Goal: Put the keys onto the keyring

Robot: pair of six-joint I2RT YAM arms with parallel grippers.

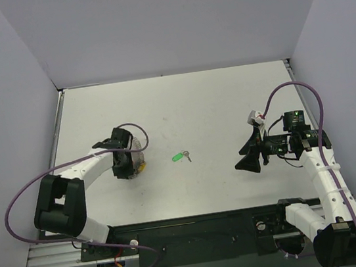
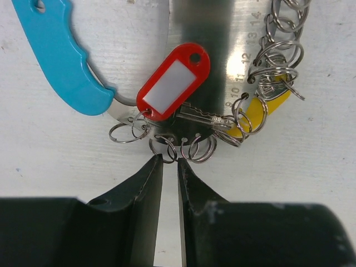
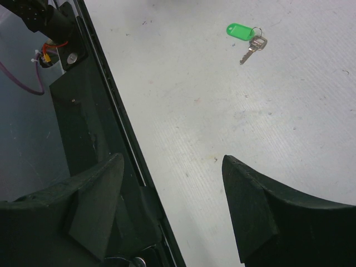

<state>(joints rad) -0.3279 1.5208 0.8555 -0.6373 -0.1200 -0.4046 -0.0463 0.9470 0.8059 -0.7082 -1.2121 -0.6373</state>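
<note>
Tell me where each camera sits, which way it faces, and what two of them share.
Top camera: high behind the bases, looking down on the table; left arm and right arm both show.
Left wrist: on the left arm, facing down at the keyring and its red tag; the left end effector fills the bottom.
Right wrist: on the right arm, tilted across the table toward the key with the green tag; the open right end effector frames the bottom.
Shared: top and right wrist both show that key.

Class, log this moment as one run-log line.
left gripper: nearly closed at keyring, grip unclear | right gripper: open, empty | green-tagged key: loose on table
</note>
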